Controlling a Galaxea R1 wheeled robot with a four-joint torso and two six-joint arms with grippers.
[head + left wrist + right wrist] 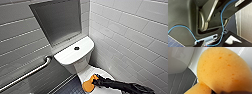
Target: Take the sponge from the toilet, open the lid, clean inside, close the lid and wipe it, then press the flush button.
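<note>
Sponge [88, 85] sits pinched in the right gripper [96, 80] on the toilet [75, 56] lid [103, 73]; a grab bar [30, 73] runs left of the toilet, tiled wall [130, 37] right.

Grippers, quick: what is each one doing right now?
Left gripper: cannot be told.
Right gripper: closed on the small orange peanut-shaped soft sponge.

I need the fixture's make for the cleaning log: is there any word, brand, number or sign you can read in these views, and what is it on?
No readable text anywhere.
On the toilet, flush button, sponge, wall tiles and grab bar: no marking shows.
On the pale strip under the blue cable, left wrist view: too blurred to tell whether it bears print.
</note>
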